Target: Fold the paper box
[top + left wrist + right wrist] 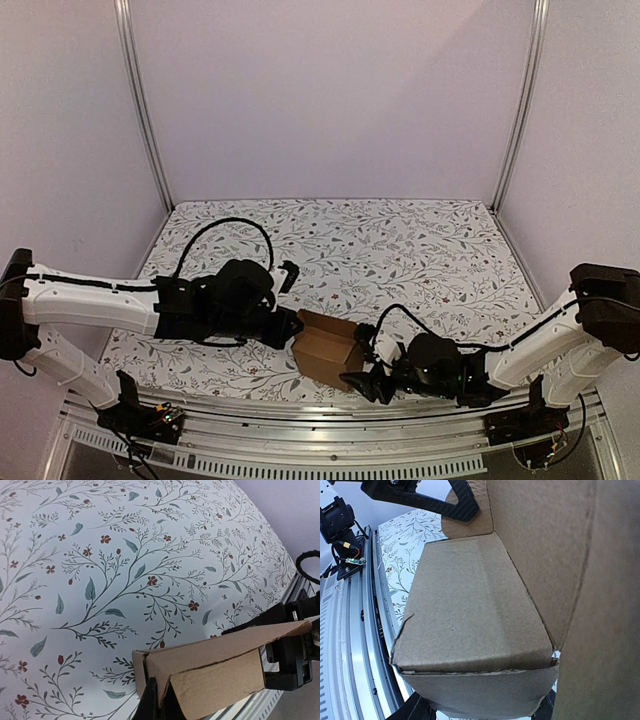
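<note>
Viewing from above, find a small plain brown cardboard paper box (328, 350) near the front edge of the floral-print tabletop (420, 250). It is hemmed between the black left gripper (288, 326) and the black right gripper (363, 384), with its top flap raised.

Turning to the left wrist view, see the left gripper (160, 703) apparently pinched shut on the near wall of the paper box (215, 677). Could tear or crease that thin wall if dragged sideways.

Moving to the right wrist view, find the paper box (470, 625) filling the frame between spread fingers (415, 712). Cannot tell whether squeezing or merely straddling. Might crush a corner if closed hard, or shove the paper box off the nearby edge if pushed against a weak left hold.
</note>
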You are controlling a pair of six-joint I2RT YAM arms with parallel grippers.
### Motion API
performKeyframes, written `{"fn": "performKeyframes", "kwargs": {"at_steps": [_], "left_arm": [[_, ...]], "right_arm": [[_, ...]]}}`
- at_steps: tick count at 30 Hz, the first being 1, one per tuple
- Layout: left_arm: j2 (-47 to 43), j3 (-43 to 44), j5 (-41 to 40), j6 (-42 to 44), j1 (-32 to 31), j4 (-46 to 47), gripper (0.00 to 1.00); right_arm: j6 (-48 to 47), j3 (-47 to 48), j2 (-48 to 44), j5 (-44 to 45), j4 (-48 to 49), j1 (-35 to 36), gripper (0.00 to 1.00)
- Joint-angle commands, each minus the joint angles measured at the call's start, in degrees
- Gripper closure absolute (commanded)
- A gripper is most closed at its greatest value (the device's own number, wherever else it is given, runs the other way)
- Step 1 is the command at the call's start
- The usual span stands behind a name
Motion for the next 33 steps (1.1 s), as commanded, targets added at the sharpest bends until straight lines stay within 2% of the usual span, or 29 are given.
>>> {"fn": "performKeyframes", "kwargs": {"at_steps": [1,14,27,33], "left_arm": [[1.57,-2.82,6.58,-1.79,-5.62,-7.82,1.00],[4.32,-3.24,1.11,-5.04,-11.85,-9.11,1.00],[9.87,0.98,-6.07,-6.99,-17.44,-14.37,1.00],[12.35,3.58,-8.39,-6.89,-18.34,-17.21,1.00]], "right_arm": [[3.57,-0.79,1.87,10.17,-1.63,-1.27,0.51],[5.36,-1.64,2.32,15.15,-1.58,0.07,0.45],[7.64,-3.42,0.69,16.19,-0.05,0.32,0.28],[7.26,-3.42,-1.91,15.79,-1.62,0.29,0.24]]}}
